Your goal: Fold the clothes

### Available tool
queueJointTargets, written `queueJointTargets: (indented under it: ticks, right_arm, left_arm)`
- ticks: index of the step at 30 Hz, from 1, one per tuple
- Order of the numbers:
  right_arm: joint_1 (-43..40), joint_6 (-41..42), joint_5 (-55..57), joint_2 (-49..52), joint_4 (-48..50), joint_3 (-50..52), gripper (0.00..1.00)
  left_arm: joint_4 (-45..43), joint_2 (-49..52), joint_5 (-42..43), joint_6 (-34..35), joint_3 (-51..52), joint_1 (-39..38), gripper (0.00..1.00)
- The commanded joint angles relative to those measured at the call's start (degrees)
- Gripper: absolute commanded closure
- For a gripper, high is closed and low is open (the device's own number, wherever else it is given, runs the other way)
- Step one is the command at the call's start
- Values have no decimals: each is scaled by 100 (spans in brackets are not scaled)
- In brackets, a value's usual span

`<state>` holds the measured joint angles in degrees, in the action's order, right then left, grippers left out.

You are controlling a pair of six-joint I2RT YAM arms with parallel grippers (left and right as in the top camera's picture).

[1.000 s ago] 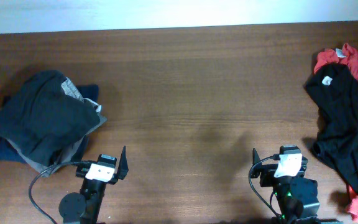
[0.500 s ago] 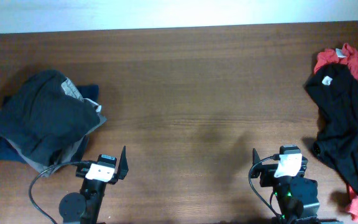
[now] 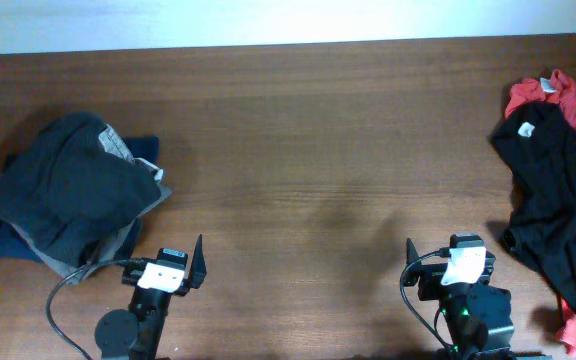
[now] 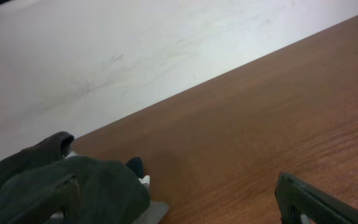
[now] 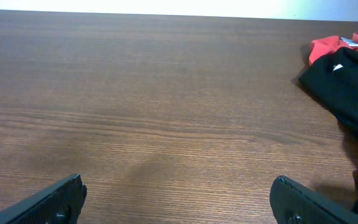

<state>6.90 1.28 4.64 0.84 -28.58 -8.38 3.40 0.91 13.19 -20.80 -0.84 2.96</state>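
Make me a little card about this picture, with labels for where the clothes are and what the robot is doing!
table: brown wood
left side: stack of clothes, dark garment on top
right side: black garment, crumpled, lying over a red garment
left end effector: near edge, apart from the clothes; open or shut unclear
right end effector: near edge, open, empty
folding: not begun on the right pile
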Motion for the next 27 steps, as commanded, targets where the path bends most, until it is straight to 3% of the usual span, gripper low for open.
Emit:
queueJointTargets:
  ticks: [1,7,10,13,16,19,27]
  right_arm:
    - [-13,22,-9,-63,9,44,1]
    - [-13,55,-330,-63,151,46,1]
    - [-13,68,-804,-63,341,46,1]
    - [-13,68,-1617,-63,531,46,1]
    - [-13,138,-2411,-63,938,44,1]
    - [-13,570,-2614,-63,1432,-48,1]
    - [-13,588,-2087,249,1399,-988,1]
  left_arm:
    - [13,-11,-61,15,31,-20,0]
    - [-72,-11,177,17,31,-20,1]
    - [-28,-11,1078,26,26,-20,1]
    - [-50,-11,1862,479,26,-20,1]
    - [-164,-11,2317,570,26,-20,1]
    - [-251,-11,2352,1366,-24,-20,1]
    - [70,374,1781,1408,-1342,-20,1]
